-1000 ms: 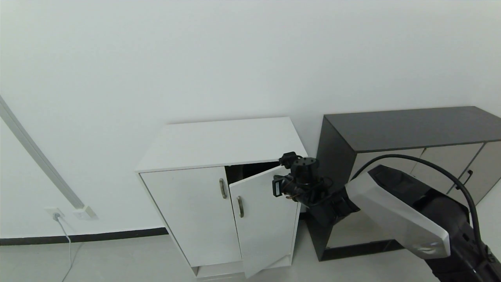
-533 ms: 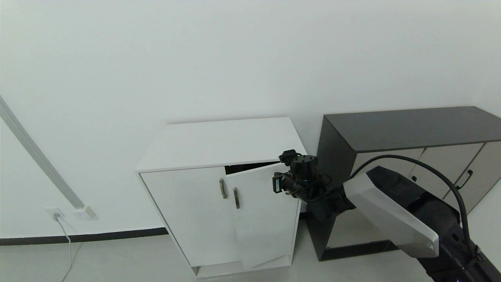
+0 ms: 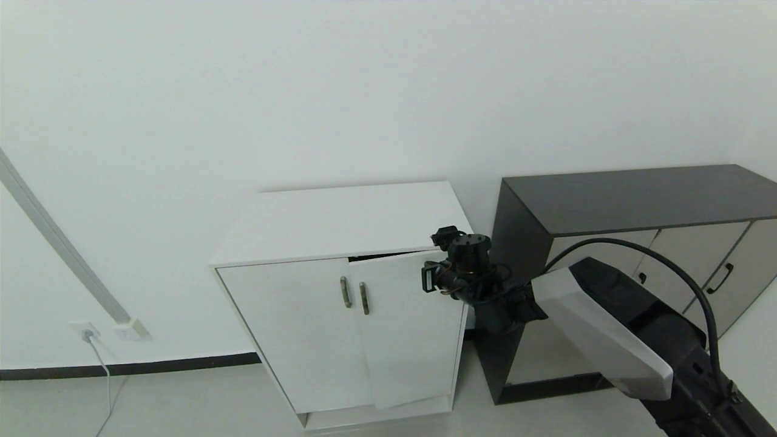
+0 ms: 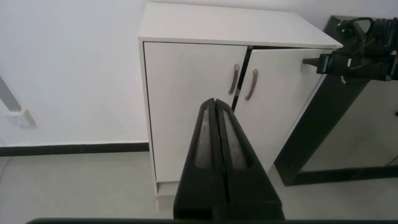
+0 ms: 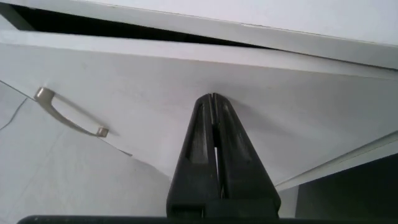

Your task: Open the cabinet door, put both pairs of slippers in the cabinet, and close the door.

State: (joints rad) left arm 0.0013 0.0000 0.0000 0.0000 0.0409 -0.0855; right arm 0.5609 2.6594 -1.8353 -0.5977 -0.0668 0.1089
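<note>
Both were pressed together: your right gripper (image 5: 214, 98) touched the cabinet's (image 3: 340, 221) right door (image 3: 413, 328), barely ajar; your left gripper (image 4: 214, 102) hung well before the cabinet, its view taking in both handles (image 4: 235, 78).

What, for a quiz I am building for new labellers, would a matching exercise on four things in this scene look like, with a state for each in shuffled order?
Column one:
1. left door
2. right door
3. left gripper
4. right gripper

Column two:
A. shut, tips against a door's face
B. ajar, a narrow dark gap along its top
C. shut, held off in front of the white cabinet, touching nothing
D. closed flush

Pairs: 1-D, 2-B, 3-C, 4-A
</note>
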